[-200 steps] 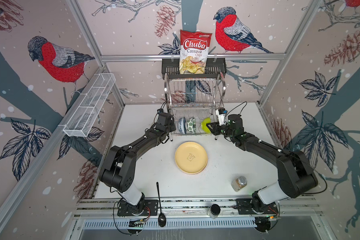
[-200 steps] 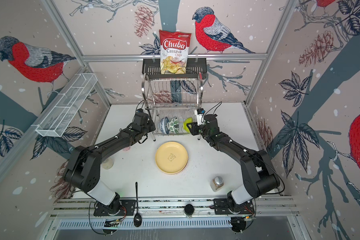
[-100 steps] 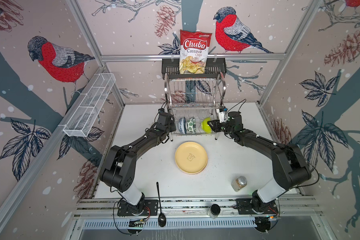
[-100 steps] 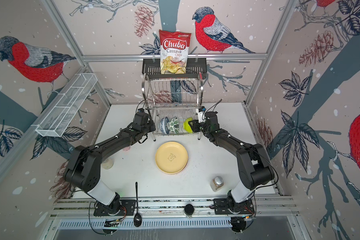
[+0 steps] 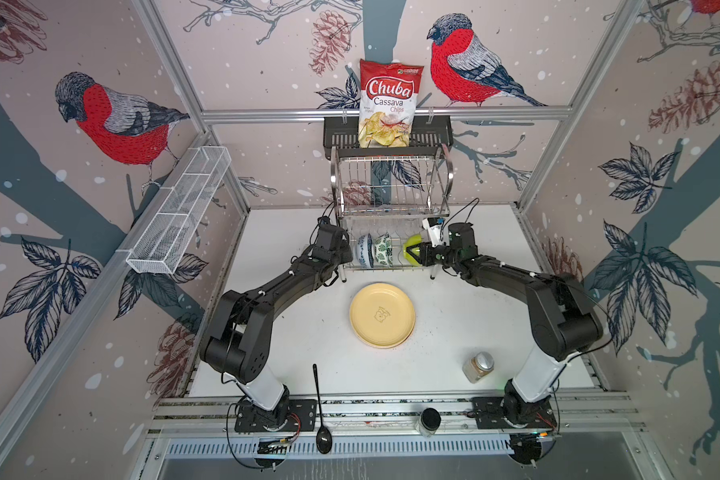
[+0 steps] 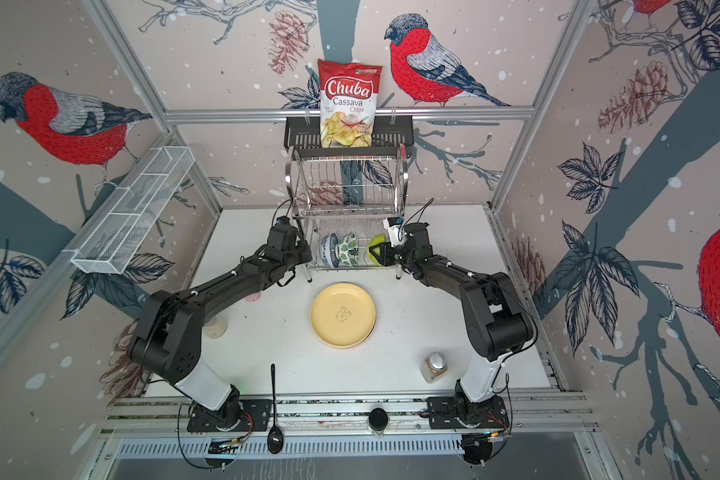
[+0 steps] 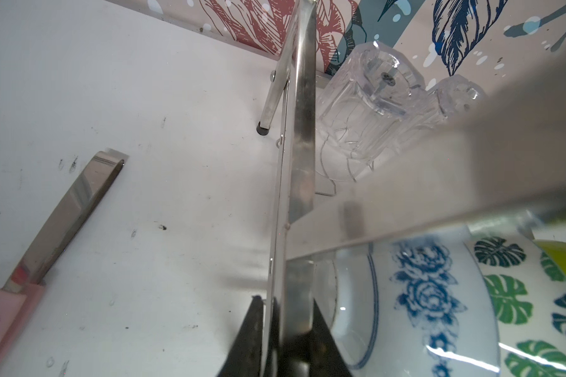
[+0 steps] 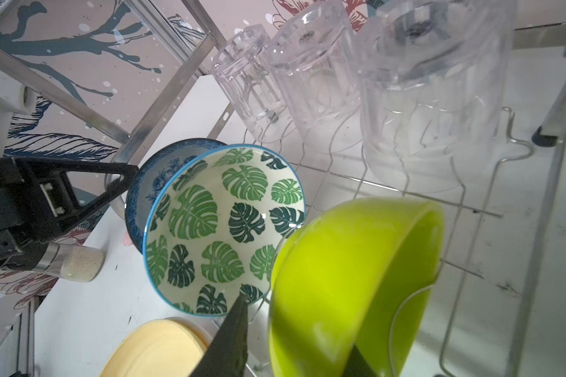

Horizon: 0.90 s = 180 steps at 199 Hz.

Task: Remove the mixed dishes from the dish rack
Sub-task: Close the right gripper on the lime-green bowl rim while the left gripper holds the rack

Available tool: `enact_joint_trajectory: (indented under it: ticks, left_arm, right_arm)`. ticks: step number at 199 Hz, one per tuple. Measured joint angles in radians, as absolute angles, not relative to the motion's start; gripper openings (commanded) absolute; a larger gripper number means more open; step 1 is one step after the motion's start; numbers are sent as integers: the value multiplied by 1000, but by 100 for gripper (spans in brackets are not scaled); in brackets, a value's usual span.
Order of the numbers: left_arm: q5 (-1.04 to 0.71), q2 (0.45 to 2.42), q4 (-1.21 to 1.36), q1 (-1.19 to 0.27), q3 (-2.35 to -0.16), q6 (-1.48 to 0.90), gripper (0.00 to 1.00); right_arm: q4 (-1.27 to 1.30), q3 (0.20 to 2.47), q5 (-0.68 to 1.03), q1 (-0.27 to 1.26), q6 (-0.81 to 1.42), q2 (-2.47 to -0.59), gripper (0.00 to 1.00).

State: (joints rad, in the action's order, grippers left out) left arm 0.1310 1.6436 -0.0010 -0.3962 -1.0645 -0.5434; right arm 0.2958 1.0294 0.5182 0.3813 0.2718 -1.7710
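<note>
The steel dish rack [image 5: 391, 183] [image 6: 346, 183] stands at the back. On its lower tier are the blue-white bowl [image 5: 364, 249] [image 7: 422, 293], the leaf bowl [image 5: 384, 249] [image 8: 219, 225] and the lime bowl [image 5: 411, 242] [image 8: 340, 261]. Three upturned tumblers [image 8: 314, 65] stand behind them. My left gripper [image 7: 288, 313] is shut on the rack's flat side frame. My right gripper [image 5: 412, 252] [image 8: 298, 323] is closing on the lime bowl, one finger outside its wall and one inside. The yellow plate [image 5: 382, 314] lies on the table in front.
A spice jar [image 5: 479, 365] stands front right, another jar [image 6: 215, 326] under my left arm, and a third jar [image 5: 429, 420] on the front rail beside a black spoon [image 5: 320, 411]. A chips bag [image 5: 387, 104] sits above the rack. A white mesh basket [image 5: 179, 212] hangs on the left wall.
My right wrist has shifted a little toward the back beside the rack, its gripper staying at the lime bowl. The left arm has not moved.
</note>
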Motion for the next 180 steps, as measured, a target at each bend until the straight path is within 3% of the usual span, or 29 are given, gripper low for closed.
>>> enact_joint_trajectory:
  ticks: [38,121,180]
  left_arm:
    - [129,1644,-1,-396,-1065,-544,11]
    - [101,1648,12,-398,-1065,-546,11]
    - [94,1648,14,-398,-1065,-546,11]
  right_arm:
    - [388,1023,594,375,342,-1801,29]
    - [621,971,689,351,443,-1837,5]
    - [657,950,704,347,450,-1831,8]
